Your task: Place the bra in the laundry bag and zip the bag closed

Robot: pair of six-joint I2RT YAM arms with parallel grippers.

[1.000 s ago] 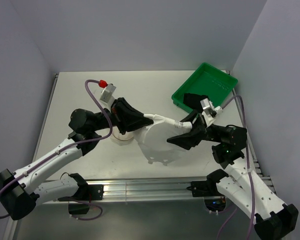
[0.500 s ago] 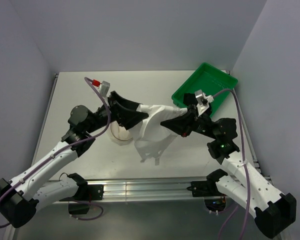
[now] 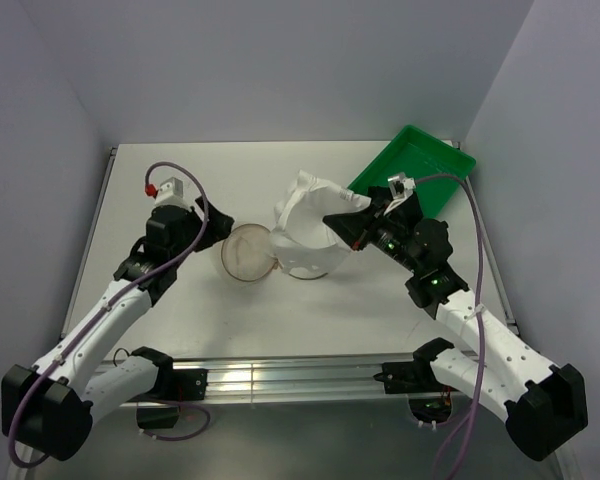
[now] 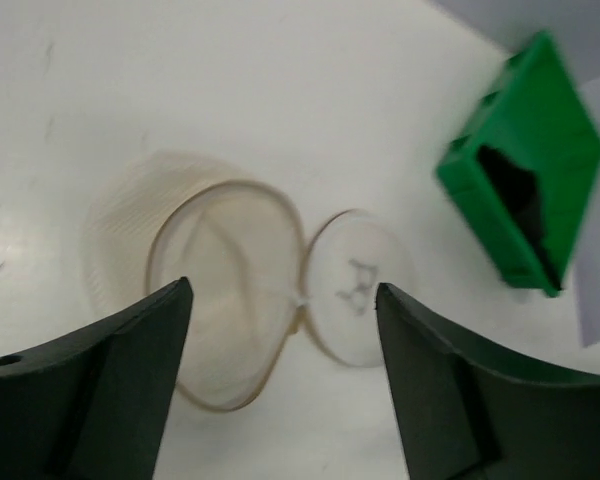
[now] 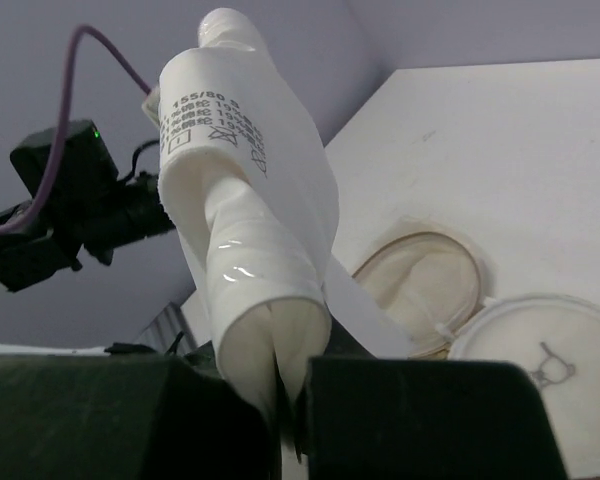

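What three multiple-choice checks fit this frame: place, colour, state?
1. The green tray sits at: A the far right corner, B the near left corner, C the table centre.
2. The garment in the right gripper is: A black, B white, C red.
3. The laundry bag is: A zipped shut, B unzipped, C inside the tray.
Key: A, it lies at the table's far right corner; B, white cloth with a printed label; B, its lid flap lies beside the rim.

white garment [image 5: 250,200] printed "155/80", laundry-care symbols
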